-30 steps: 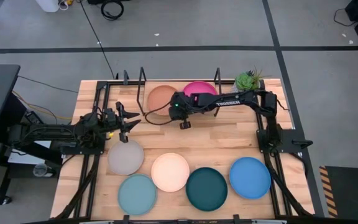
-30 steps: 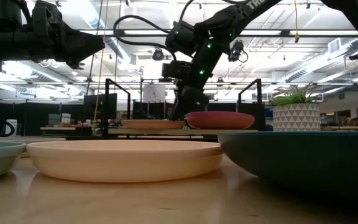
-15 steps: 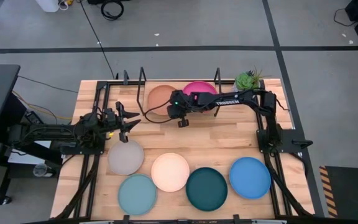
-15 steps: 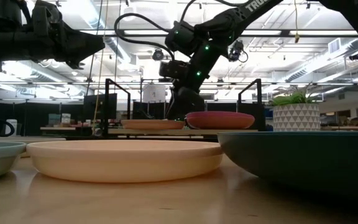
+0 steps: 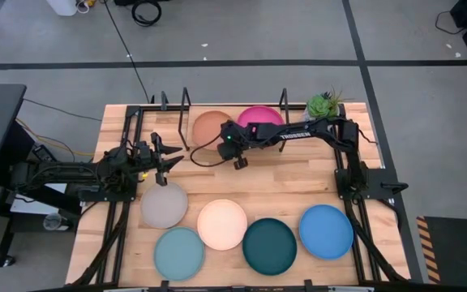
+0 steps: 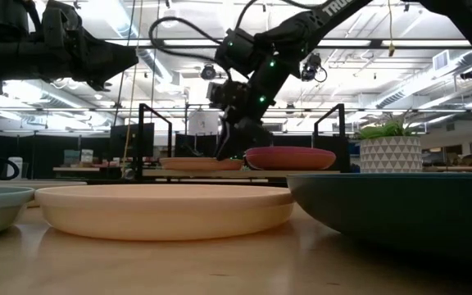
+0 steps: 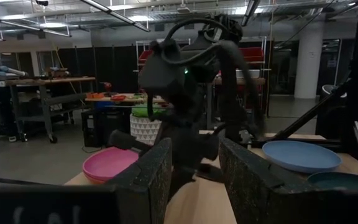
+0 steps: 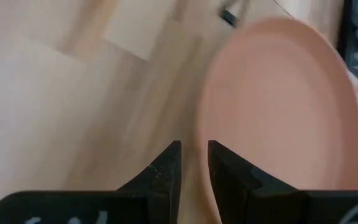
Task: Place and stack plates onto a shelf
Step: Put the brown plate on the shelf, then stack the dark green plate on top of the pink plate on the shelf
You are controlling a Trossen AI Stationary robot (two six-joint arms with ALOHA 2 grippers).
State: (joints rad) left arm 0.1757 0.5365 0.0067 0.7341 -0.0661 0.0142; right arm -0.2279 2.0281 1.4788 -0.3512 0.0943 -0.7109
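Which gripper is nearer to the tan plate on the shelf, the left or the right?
The right. The right gripper sits at the front edge of the tan plate, fingers nearly closed with nothing between them. The left gripper hovers open farther off, above the grey plate.

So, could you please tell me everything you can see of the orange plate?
The orange plate is round, shallow and matte, salmon-orange with a low raised rim, and looks undamaged. It lies flat on the left half of the shelf, with the magenta plate on the right half, their rims close or just meeting. Nothing is stacked on it. The right gripper is at its front edge, fingers nearly closed beside the rim; whether they touch it cannot be told. The left gripper waits apart.
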